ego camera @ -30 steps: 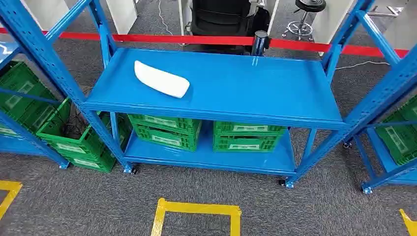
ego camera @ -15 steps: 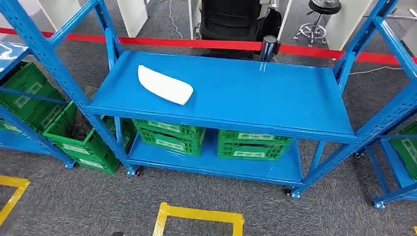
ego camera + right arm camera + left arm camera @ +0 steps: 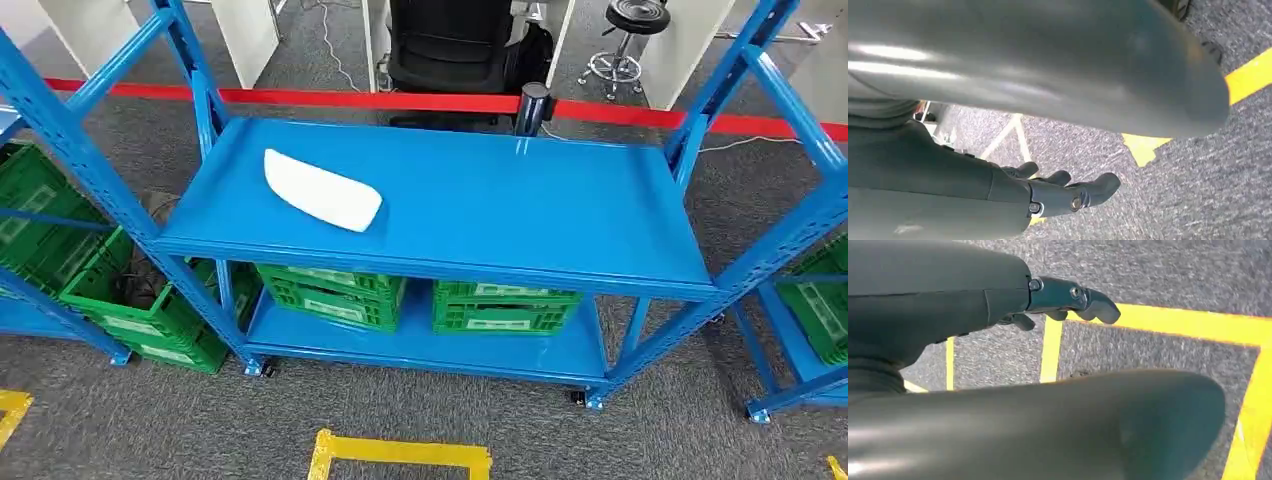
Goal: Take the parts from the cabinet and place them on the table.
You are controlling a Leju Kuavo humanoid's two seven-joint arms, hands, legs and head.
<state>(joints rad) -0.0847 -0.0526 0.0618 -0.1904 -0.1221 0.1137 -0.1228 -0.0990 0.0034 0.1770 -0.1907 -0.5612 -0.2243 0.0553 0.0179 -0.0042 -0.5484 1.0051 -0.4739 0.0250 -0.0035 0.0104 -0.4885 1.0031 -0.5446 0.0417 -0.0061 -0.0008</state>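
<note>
Camera shifted, white part (image 3: 322, 190) unmoved on shelf (image 3: 520, 205); both hands (image 3: 1068, 297) (image 3: 1068, 192) empty, fingers apart

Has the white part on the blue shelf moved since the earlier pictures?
No. The white oblong part keeps its place near the blue metal shelf's left end; the camera shifted.

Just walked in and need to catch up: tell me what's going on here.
A humanoid robot stands facing a blue shelf rack, meant to move parts from it to a table. Nothing is being handled at this moment. One white part lies on the rack's upper shelf, toward its left end, with green crates on the shelf below. The left hand and the right hand hang over grey carpet with yellow floor tape, fingers apart, holding nothing.
</note>
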